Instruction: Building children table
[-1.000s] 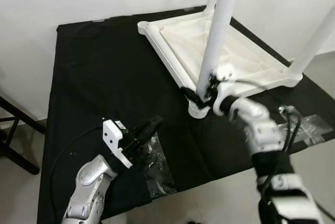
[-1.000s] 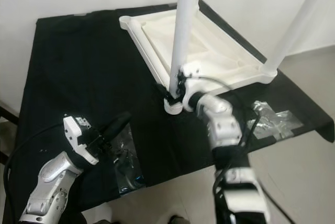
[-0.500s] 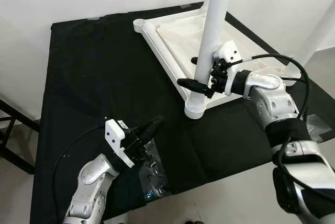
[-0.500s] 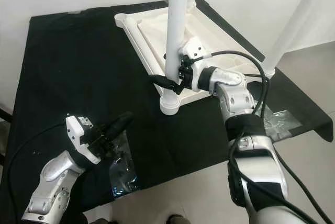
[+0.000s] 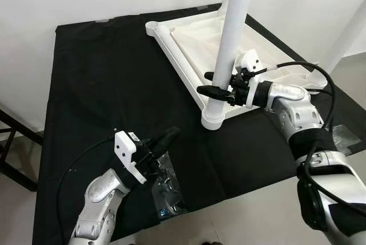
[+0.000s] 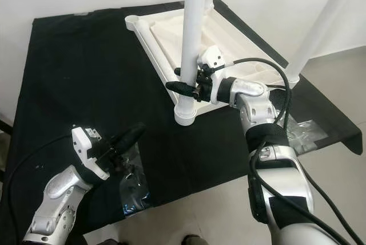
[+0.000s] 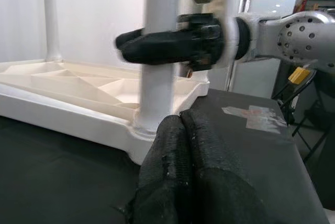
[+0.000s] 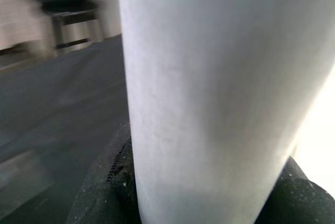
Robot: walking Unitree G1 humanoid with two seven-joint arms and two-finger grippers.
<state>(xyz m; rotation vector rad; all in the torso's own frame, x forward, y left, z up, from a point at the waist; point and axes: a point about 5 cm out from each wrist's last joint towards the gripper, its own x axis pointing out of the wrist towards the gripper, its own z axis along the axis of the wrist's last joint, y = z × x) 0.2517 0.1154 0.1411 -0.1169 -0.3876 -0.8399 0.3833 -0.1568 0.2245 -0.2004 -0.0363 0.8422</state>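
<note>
The right end effector [image 5: 220, 85], its fingers clamped around the white leg [image 5: 229, 56], is slightly higher up it than earlier, on the upturned tabletop [image 5: 189, 42] at one o'clock on the black surface [image 5: 103, 85], while the left end effector [image 5: 163, 142], fingers pressed together holding nothing, hovers at seven o'clock.

- The white plastic tabletop [image 5: 194, 42] lies upside down on the black-covered desk [image 5: 103, 79], ribbed underside up.
- A white leg [image 5: 229, 50] stands upright in the tabletop's nearest corner socket.
- Another white leg [image 6: 320, 24] rises from the tabletop's right corner.
</note>
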